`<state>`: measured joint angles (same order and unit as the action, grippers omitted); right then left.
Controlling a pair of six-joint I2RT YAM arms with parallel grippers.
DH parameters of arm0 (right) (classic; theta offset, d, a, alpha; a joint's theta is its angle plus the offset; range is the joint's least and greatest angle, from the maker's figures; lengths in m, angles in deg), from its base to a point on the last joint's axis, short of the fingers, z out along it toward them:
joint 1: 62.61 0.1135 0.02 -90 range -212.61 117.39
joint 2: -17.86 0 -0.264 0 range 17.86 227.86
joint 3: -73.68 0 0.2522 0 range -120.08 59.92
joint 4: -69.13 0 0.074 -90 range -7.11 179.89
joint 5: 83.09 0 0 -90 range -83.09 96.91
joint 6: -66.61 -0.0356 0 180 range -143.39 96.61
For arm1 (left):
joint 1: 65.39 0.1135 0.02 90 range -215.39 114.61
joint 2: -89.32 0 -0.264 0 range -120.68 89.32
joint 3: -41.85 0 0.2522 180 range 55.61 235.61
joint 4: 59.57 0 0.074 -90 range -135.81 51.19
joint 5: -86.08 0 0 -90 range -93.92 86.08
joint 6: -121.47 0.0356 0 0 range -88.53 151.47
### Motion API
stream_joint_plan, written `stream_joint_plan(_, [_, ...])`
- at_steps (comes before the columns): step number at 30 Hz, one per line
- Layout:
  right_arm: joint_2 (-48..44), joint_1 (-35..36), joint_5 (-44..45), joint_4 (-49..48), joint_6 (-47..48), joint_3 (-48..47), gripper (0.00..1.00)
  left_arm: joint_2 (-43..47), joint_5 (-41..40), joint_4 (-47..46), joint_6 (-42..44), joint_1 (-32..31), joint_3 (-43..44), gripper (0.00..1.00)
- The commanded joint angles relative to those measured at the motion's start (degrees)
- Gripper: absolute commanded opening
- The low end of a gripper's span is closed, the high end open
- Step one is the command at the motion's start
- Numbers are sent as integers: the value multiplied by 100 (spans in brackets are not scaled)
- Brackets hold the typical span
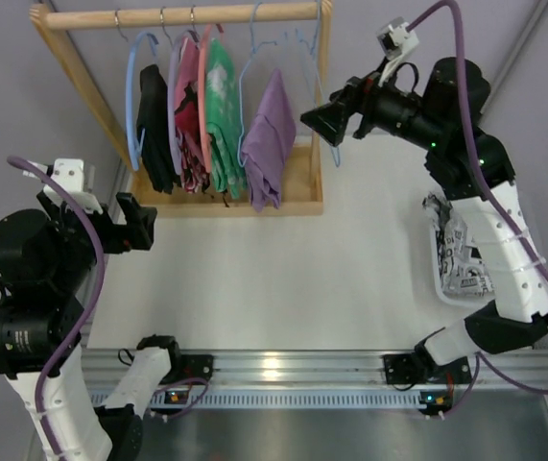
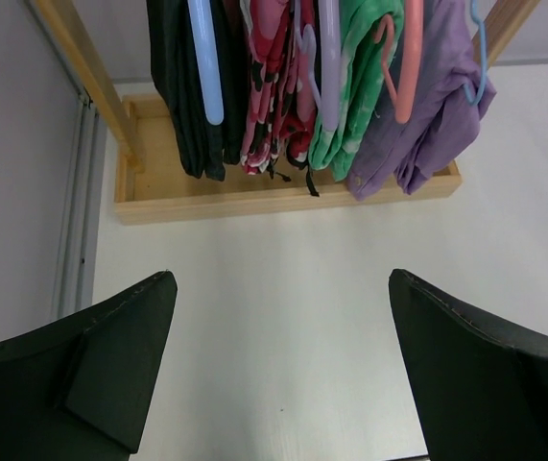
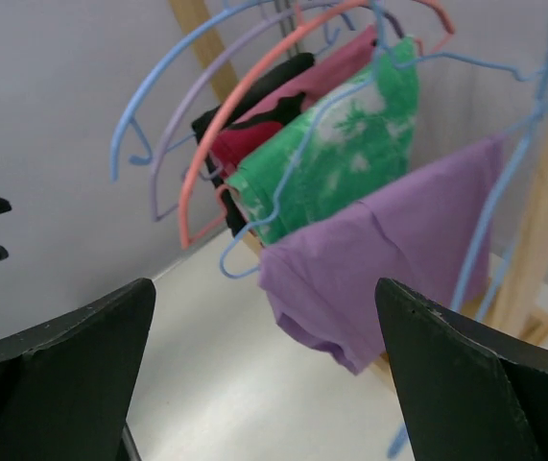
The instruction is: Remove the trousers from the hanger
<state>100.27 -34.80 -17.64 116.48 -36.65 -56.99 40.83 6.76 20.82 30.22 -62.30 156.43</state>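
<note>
Black fingers point(image 2: 110, 365) of the left gripper point(image 1: 131, 224) are seen closest, filling the lower corners of the left wrist view. They are spread wide and nothing is held between them. This gripper is held high over the white table point(image 1: 283, 279), left of the wooden rack point(image 1: 182, 14) and well apart from the clothes.

The right gripper point(image 1: 323, 119) is likewise fully released and empty (only air is seen between its fingers in the right wrist view). It is raised near the right post of the rack and pointed at the garments from the right. It is near the trousers point(image 1: 269, 144) but is not touching them.

The trousers are found at the right end of the rack, folded over the lower bar of the hanger point(image 3: 458, 60), whose hook is caught on the top rod. Their lilac cloth is draped down toward the rack's base board. A green garment point(image 1: 221, 115) is hung just beside them on the left, then a pink-and-red one point(image 1: 189, 110), then a black one point(image 1: 154, 125) at the far left. Pink, lilac and thicker blue hangers are carried on the same rod.

A white tray point(image 1: 440, 279) with crumpled printed material is placed on the table's right side, beside the right arm.
</note>
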Motion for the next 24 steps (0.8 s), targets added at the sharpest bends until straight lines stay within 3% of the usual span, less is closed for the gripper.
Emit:
stream_joint_plan(1, [397, 619, 213, -562, -247, -385, 99, 24, 189, -493, -340, 33, 219, 99])
stream_joint_plan(5, [819, 1313, 898, -931, -493, -509, 89, -3, 180, -555, -410, 33, 254, 98])
stream_joint_plan(14, [1830, 1754, 2340, -1275, -1030, -878, 72, -47, 224, -634, -525, 33, 553, 98])
stream_joint_plan(24, [2472, 1763, 2297, -1978, -1012, -1001, 62, -3, 189, -704, -595, 42, 474, 98])
